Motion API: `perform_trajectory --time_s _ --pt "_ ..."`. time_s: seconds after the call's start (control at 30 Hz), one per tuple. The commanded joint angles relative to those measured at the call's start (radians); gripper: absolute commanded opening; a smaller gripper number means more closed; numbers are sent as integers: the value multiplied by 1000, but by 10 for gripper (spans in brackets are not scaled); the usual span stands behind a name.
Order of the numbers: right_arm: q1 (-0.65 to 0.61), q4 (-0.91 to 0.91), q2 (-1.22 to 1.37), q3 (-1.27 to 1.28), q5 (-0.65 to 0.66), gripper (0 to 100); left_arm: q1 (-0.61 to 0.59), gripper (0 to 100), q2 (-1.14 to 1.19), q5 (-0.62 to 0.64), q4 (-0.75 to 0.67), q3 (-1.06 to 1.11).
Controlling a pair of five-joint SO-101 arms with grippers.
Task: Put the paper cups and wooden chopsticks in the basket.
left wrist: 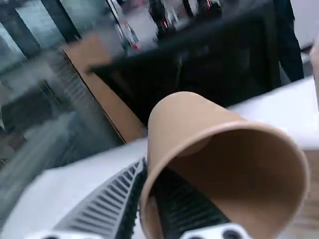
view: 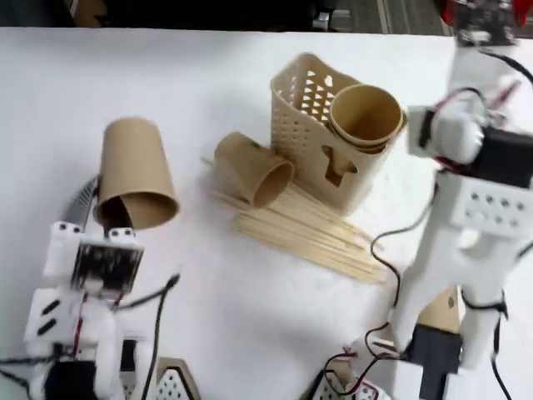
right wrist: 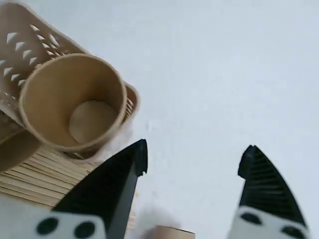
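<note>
Over white table [view: 250, 317], left gripper [view: 112, 218] clamps paper cup [view: 133, 167] rim

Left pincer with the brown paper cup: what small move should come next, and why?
Probably carry the brown paper cup across to the beige perforated plastic basket: the left pincer is shut on its rim, and the basket stands apart from it.

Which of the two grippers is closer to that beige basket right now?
Right. The right gripper hangs open just beside the basket, above the table. The left gripper is farther off across the table, shut on a paper cup.
</note>
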Motion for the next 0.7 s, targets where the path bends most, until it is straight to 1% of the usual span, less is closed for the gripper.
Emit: perform_trajectory --time_s 0.0,0.1,0.17,0.23,0.37,0.47,0.53,0.67 --pt "162 25 -87 0 107 240 82 23 107 11 3 -184" --pt "251 24 -110 103 212 193 134 23 312 12 5 -322" --pt "282 22 -130 190 324 198 182 23 472 12 32 -439" --pt "309 21 -162 272 428 209 254 23 628 12 81 -572" --pt "363 18 -254 431 600 226 397 23 914 12 189 -872" --pt "389 15 -337 562 721 226 486 23 1096 12 241 -1094" --pt "401 -22 -400 655 776 226 535 23 1207 12 267 -1231" --pt "427 -165 -535 859 795 226 605 23 1412 12 325 -1478"
